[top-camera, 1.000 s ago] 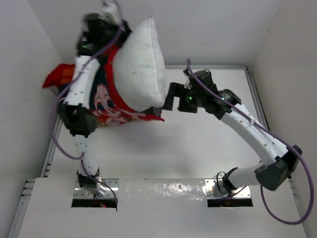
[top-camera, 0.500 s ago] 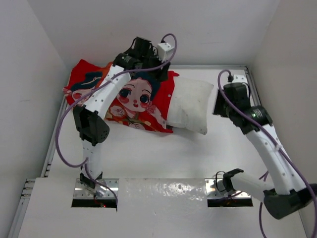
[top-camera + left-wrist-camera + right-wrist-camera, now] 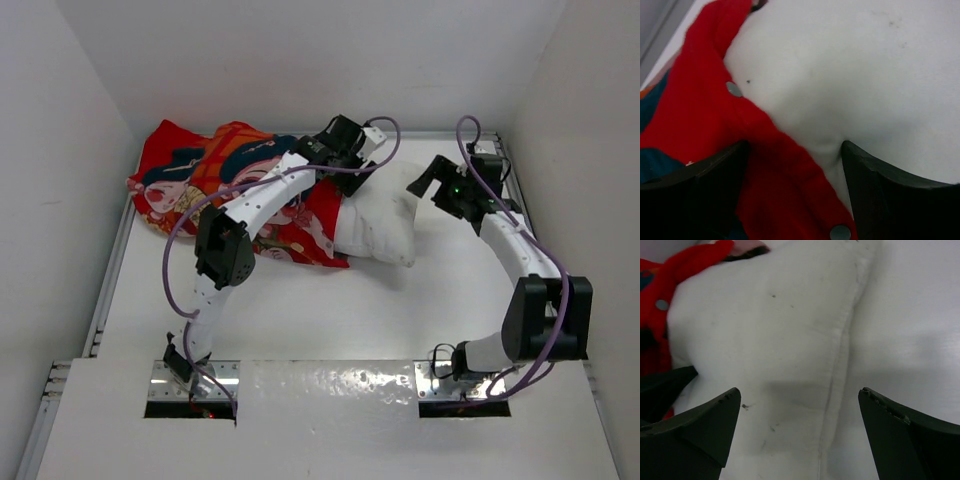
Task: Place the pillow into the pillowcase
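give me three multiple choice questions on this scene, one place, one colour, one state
1. The bare end of the pillow sticks out of the pillowcase toward: A the right arm; B the left wall; C the arm bases.
2. The pillowcase hem is: A green; B red; C yellow.
3. The jaws of the right gripper are: A shut on the pillow; B shut on the pillowcase; C open.
1 A: its white end lies on that side. 2 B: red cloth edges the pillow. 3 C: they stand wide apart above the pillow.
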`<state>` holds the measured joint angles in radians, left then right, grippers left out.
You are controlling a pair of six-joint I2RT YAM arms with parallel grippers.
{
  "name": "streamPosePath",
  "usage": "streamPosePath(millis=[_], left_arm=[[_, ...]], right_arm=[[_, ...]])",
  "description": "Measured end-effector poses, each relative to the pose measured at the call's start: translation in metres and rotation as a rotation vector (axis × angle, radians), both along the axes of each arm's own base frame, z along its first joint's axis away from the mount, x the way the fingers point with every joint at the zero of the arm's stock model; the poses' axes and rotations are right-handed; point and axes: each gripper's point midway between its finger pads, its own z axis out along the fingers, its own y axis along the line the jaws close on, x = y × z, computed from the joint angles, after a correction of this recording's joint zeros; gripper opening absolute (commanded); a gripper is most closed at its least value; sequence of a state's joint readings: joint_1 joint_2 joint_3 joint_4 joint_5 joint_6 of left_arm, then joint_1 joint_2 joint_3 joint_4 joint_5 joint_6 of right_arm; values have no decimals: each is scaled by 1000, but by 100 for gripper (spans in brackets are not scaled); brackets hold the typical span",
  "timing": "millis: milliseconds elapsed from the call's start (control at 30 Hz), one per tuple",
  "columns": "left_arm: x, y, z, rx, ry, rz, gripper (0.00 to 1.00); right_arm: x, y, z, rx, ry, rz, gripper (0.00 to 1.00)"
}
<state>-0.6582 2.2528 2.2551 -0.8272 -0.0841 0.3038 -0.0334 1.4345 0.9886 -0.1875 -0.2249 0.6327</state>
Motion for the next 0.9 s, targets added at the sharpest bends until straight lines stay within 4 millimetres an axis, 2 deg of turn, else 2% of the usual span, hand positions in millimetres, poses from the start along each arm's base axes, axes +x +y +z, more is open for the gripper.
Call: streamPosePath(millis=[133,300,333,400,433,467,500,533,567,600,633,700,800,900], left_arm=[[14,10,8,19,-63,62,70],[19,16,6,48,-90,95,54],[19,17,5,53,-90,97,39],[19,18,5,54,-91,101,18],[20,19,5,57,-93,102,0],[20,19,5,58,-91,104,0],[20,20,4,59,-88,101,0],[19,21,4,57,-79,94,0],[19,21,5,47,-68,85,0],[18,20,8,29,-59,71,0],[16,15,13,-2,-44,41,0],[13,0,31,-101,-26,-39,0],[3,-19,71,-243,-30,-154,0],[-16,-30,106,-351,-19,-266,0]], right_arm=[[13,16,-1,77,-64,51,99],[15,33,-34,144,-14,98,99],[15,36,-42,149,3,106,99],[13,49,-52,156,24,140,99],[13,55,-55,159,29,155,99],[13,60,-56,166,27,170,98],[14,64,-56,173,18,182,93],[16,68,-56,181,4,194,66],[17,70,-56,189,-7,205,47],[18,73,-55,212,-16,210,8],[19,76,-60,221,-12,222,0],[21,84,-62,252,-14,243,0],[22,107,-62,261,-33,305,0],[21,143,-45,235,-130,369,0]])
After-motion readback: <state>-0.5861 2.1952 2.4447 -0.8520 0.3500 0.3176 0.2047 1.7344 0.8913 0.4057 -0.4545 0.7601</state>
